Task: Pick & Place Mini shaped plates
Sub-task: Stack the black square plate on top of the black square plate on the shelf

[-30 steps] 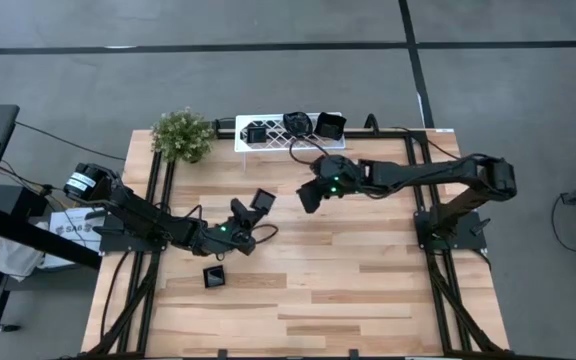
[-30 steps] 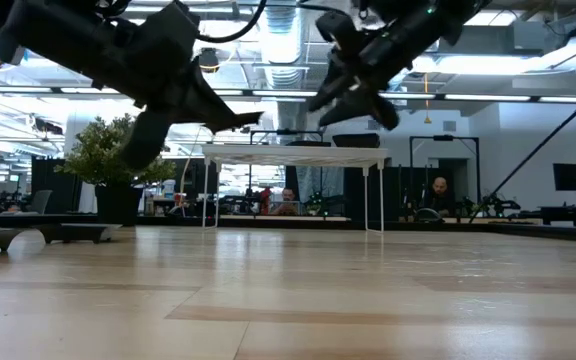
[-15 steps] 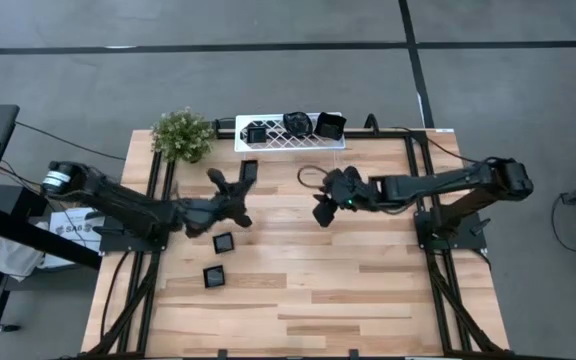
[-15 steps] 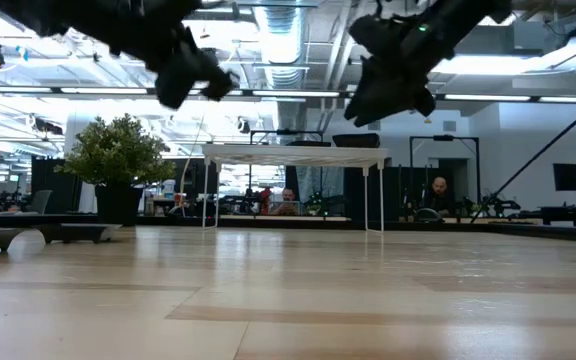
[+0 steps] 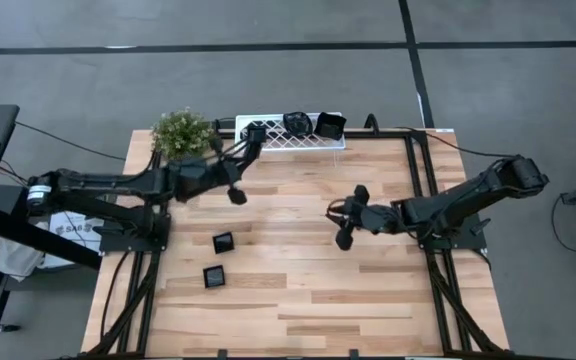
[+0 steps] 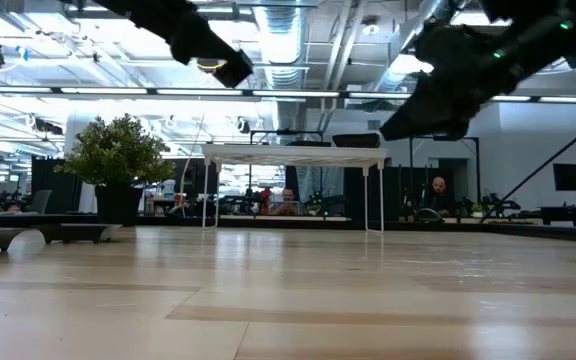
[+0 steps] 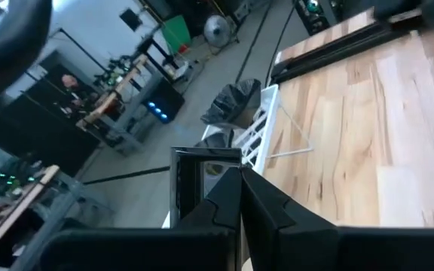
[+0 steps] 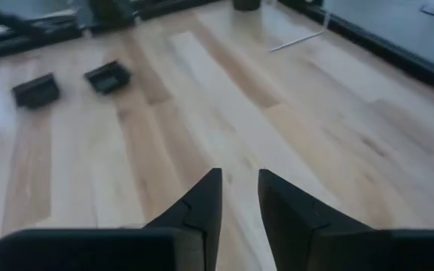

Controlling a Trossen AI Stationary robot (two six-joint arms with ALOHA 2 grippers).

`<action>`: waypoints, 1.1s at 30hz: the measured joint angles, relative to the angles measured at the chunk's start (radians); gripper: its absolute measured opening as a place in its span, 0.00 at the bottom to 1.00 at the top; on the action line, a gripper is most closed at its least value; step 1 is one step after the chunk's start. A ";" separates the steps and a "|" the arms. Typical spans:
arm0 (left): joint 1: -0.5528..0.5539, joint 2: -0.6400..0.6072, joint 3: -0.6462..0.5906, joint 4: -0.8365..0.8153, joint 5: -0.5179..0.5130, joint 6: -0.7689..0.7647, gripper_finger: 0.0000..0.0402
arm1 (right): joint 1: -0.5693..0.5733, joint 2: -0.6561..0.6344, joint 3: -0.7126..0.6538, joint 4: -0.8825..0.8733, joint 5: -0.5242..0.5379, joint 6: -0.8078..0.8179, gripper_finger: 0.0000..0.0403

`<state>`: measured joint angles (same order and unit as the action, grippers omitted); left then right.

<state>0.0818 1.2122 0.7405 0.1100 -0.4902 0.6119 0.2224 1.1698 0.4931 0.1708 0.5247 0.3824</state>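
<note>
Two small shiny black square plates (image 5: pixel 214 260) lie on the wooden bench (image 5: pixel 368 290) in the high view, on the left arm's side. The left gripper (image 5: pixel 240 160) is up by the white lattice rack (image 5: pixel 308 143) at the far edge, where three more black plates sit. It pinches a small black square plate (image 5: pixel 255 135) right at the rack's left end. The right gripper (image 5: pixel 349 222) hangs over bare wood, well apart from every plate.

In the low view, both arms are up high, and the rack stands far back.

In the left wrist view, the fingers (image 7: pixel 236 197) are pressed onto the held plate's (image 7: pixel 194 184) edge, with the rack (image 7: pixel 258 124) just ahead.

In the right wrist view, the fingers (image 8: pixel 206 197) are a little spread and hold nothing. The two loose plates (image 8: pixel 70 83) lie ahead, far off. I think the left arm is nearer to them.
</note>
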 joint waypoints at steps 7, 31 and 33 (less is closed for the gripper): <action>0.138 0.176 0.083 -0.006 0.039 0.044 0.01 | 0.083 0.041 -0.046 0.058 0.007 0.000 0.19; 0.293 0.357 0.126 0.033 0.039 0.167 0.02 | 0.149 0.127 -0.047 0.115 0.088 0.001 0.19; 0.293 0.357 0.126 0.033 0.065 0.166 0.02 | 0.149 0.127 -0.047 0.115 0.089 0.001 0.19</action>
<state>0.3748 1.5692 0.8661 0.1432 -0.4253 0.7777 0.3710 1.2964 0.4461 0.2858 0.6132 0.3836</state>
